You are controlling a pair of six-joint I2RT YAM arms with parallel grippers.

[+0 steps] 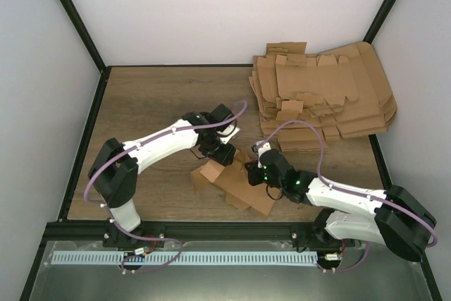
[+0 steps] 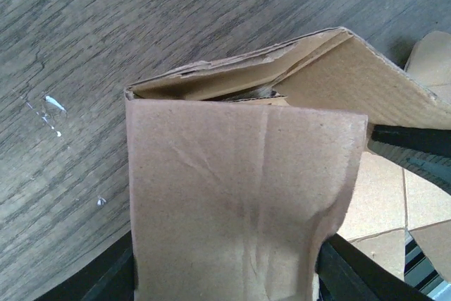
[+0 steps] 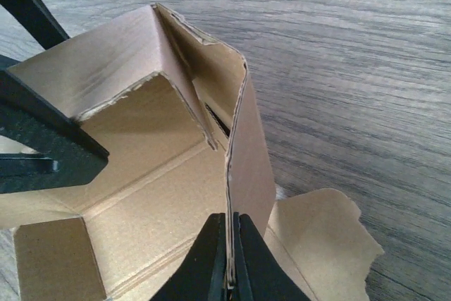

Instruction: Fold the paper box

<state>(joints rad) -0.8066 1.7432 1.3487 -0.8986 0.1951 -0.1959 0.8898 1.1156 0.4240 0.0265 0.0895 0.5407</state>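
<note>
The paper box (image 1: 232, 182) is a partly folded brown cardboard sheet on the wooden table between my two arms. My left gripper (image 1: 221, 153) reaches down on its far side. In the left wrist view a folded cardboard panel (image 2: 239, 195) fills the span between my two black fingers (image 2: 349, 273), which press on its two sides; the left gripper (image 2: 225, 276) is shut on the paper box. My right gripper (image 1: 255, 173) is at the box's right side. In the right wrist view it (image 3: 229, 259) is shut on the edge of an upright wall (image 3: 243, 146), with the box's open inside to the left.
A pile of flat brown cardboard sheets (image 1: 324, 93) lies at the back right of the table (image 1: 155, 103). Black frame posts and white walls surround the table. A loose flap (image 3: 324, 237) of the box lies flat on the wood beside the right gripper.
</note>
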